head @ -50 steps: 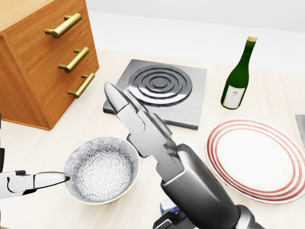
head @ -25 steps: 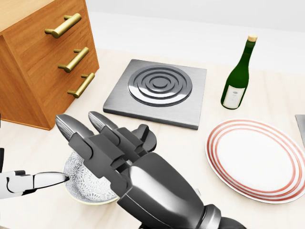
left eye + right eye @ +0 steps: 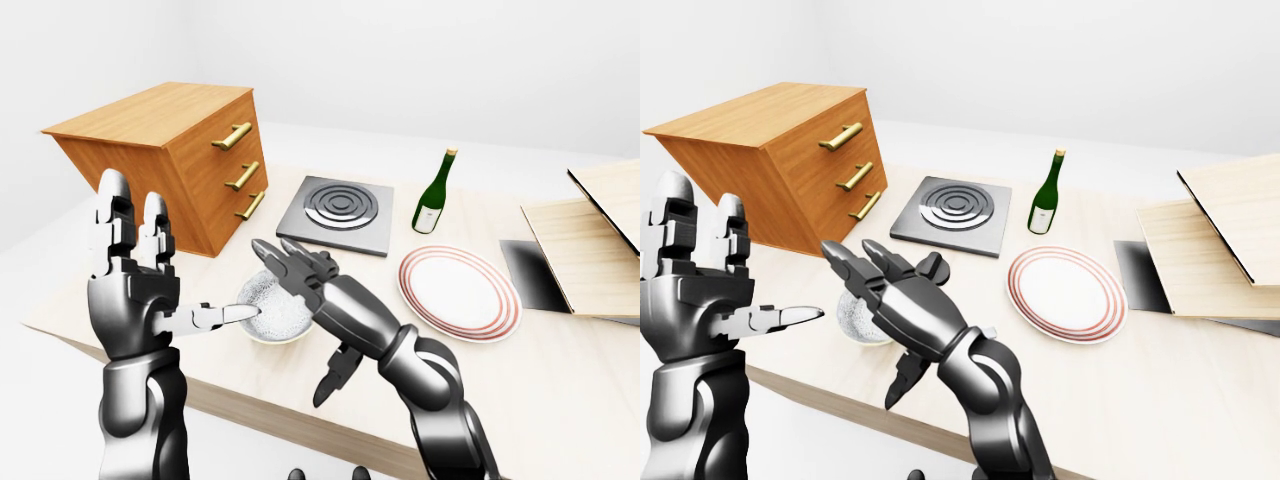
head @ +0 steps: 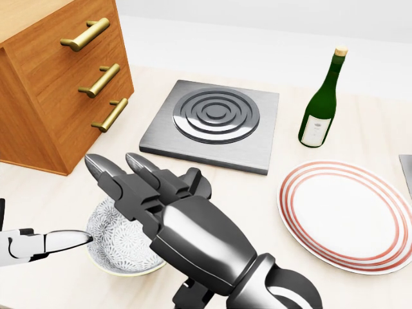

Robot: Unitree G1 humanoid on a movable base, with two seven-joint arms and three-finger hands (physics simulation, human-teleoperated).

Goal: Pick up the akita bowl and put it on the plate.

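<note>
On the table: bowl (image 4: 119, 248), left of the plate (image 4: 347, 215)
Right robot hand (image 4: 138, 183): fingers apart, over bowl
Left robot hand (image 3: 150, 290): fingers spread, beside bowl

Pale wood surface (image 3: 560, 350). Resting on it: drawer cabinet (image 3: 170, 160) at the left-eye view's left; hotplate (image 3: 337, 212) beside it; bottle (image 3: 433, 196) upright right of the hotplate; plate (image 3: 460, 292) below the bottle; patterned bowl (image 3: 272, 310) near the lower edge; dark slab (image 3: 525, 275) and wooden boards (image 3: 585, 250) at right.
</note>
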